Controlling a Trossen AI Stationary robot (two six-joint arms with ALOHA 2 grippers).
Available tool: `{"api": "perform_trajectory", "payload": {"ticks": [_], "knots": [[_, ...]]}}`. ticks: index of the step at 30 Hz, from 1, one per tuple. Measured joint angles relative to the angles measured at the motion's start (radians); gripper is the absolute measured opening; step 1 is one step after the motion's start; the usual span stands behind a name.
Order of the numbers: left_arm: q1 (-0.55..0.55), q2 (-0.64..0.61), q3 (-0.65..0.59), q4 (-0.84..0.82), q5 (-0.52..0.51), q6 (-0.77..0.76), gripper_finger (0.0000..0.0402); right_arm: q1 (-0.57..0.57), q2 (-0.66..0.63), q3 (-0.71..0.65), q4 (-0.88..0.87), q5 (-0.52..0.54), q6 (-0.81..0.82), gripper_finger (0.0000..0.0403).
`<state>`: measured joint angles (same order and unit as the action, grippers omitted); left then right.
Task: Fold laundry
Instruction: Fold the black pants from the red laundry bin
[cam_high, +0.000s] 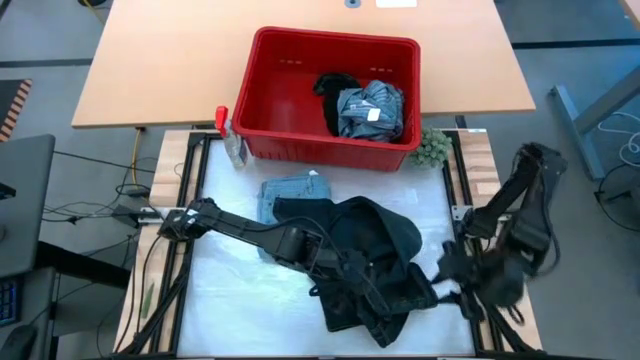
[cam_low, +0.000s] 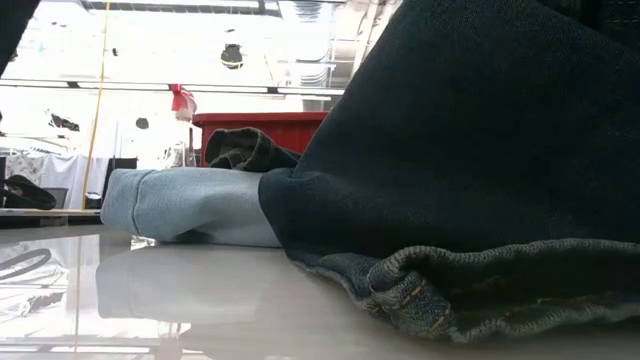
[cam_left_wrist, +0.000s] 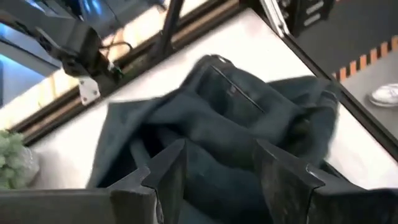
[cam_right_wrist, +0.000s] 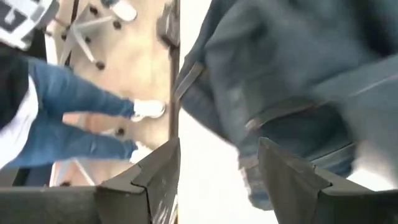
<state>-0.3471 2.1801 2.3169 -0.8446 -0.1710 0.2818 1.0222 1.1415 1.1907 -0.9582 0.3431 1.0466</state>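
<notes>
The dark jeans (cam_high: 375, 265) lie in a crumpled heap on the white worktop (cam_high: 230, 300), from the centre out toward 5 o'clock in the high view, one edge lapping over a folded light-blue piece (cam_high: 290, 190) at about 11 o'clock from the heap. More laundry (cam_high: 365, 105) sits in the red basket (cam_high: 270, 95) at 12 o'clock, with a green ball (cam_high: 433, 148) just beside the basket's corner. The left tool (cam_left_wrist: 214, 171) hangs over the heap, fingers parted with nothing between them; the right tool (cam_right_wrist: 217, 171) is at the heap's 3 o'clock edge, also parted and empty, a hemmed edge of denim just past its tips. Beyond the worktop edge, the right wrist view shows a person's legs (cam_right_wrist: 68, 106). The jeans look like thick denim: heavy for cloth, limp yet with some body, not slippery or fragile, and the stitched hem (cam_low: 470, 285) seen from the low view is stiffer than the rest. A likely good hold is that hem or a seam, one tool at each end, so the cloth can be drawn out flat rather than bunching.
</notes>
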Motion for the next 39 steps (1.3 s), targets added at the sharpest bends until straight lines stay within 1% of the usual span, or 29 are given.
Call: {"api": "perform_trajectory", "payload": {"ticks": [4,8,11,14,18,22,26,29,32,35,37,39], "knots": [[-0.013,-0.004,0.000,-0.112,0.003,-0.018,0.0173,0.092,0.088,-0.021,0.046,-0.003,0.102,0.0239],[-0.025,-0.004,0.000,-0.248,0.002,-0.033,0.0173,0.140,0.168,-0.021,0.062,-0.016,0.166,0.0239],[-0.032,-0.014,0.000,-0.344,-0.028,-0.056,0.0173,0.144,0.205,-0.021,0.063,-0.066,0.204,0.0239],[-0.033,-0.049,0.000,-0.404,-0.058,-0.088,0.0173,0.142,0.229,-0.021,0.065,-0.096,0.212,0.0239],[-0.033,-0.114,0.000,-0.461,-0.073,-0.156,0.0173,0.133,0.252,-0.021,0.057,-0.101,0.203,0.0239],[-0.039,-0.156,-0.028,-0.541,-0.075,-0.216,0.0173,0.133,0.281,-0.021,0.043,-0.103,0.183,0.0239],[-0.064,-0.208,-0.117,-0.552,-0.076,-0.258,0.0173,0.132,0.335,-0.019,-0.024,-0.078,0.160,0.0239],[-0.093,-0.282,-0.233,-0.533,-0.091,-0.313,0.0173,0.119,0.387,-0.019,-0.065,-0.067,0.150,0.0239],[-0.121,-0.388,-0.393,-0.424,-0.137,-0.370,0.0173,0.107,0.437,-0.019,-0.083,-0.068,0.149,0.0239],[-0.135,-0.499,-0.567,-0.216,-0.157,-0.411,0.0173,0.100,0.481,-0.019,-0.103,-0.065,0.152,0.0239],[-0.137,-0.550,-0.671,-0.036,-0.144,-0.418,0.0173,0.093,0.511,-0.019,-0.128,-0.056,0.162,0.0239],[-0.143,-0.579,-0.756,0.138,-0.120,-0.392,0.0173,0.083,0.541,-0.019,-0.151,-0.053,0.178,0.0239]]}}
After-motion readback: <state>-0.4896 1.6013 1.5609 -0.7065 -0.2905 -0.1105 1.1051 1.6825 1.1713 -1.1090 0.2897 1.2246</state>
